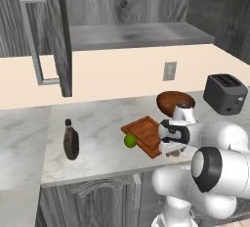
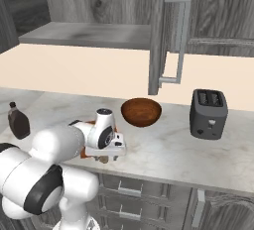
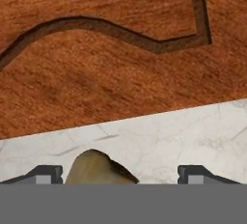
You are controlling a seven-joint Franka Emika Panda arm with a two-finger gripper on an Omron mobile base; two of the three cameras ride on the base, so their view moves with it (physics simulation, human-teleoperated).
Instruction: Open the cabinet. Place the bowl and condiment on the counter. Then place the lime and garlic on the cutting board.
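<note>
**Hand view: garlic between spread fingertips, on the counter just off the board**

Hand view looks straight down the gripper (image 3: 120,175). Its two dark fingertips stand wide apart, and the pale beige garlic (image 3: 99,169) sits between them, nearer the left tip; neither tip visibly presses on it. The bulb rests on the marbled counter (image 3: 193,131), with the edge of the cutting board (image 3: 96,73) just beyond. By my reading the garlic step is in hand: the jaws must close on the bulb, lift it and carry it the short way onto the wood.

Left base view gives the wider picture. The cabinet (image 1: 63,35) door hangs open, its shelf bare. The condiment (image 1: 71,140) stands upright on the counter, well to the left. The lime (image 1: 130,141) lies at the board's left corner, touching its edge; whether it rests fully on the wood I cannot tell. The bowl (image 1: 173,101) sits behind the board, partly hidden by the arm, with a toaster (image 1: 225,94) to the right. The hand reaches down at the board's near right edge, covering the garlic.

Right base view shows what the left one hides: the bowl whole and empty on the counter, and the hand low at the counter's front edge with a small brownish lump under it, likely the garlic. Here the arm covers most of the board and the lime's place.
</note>
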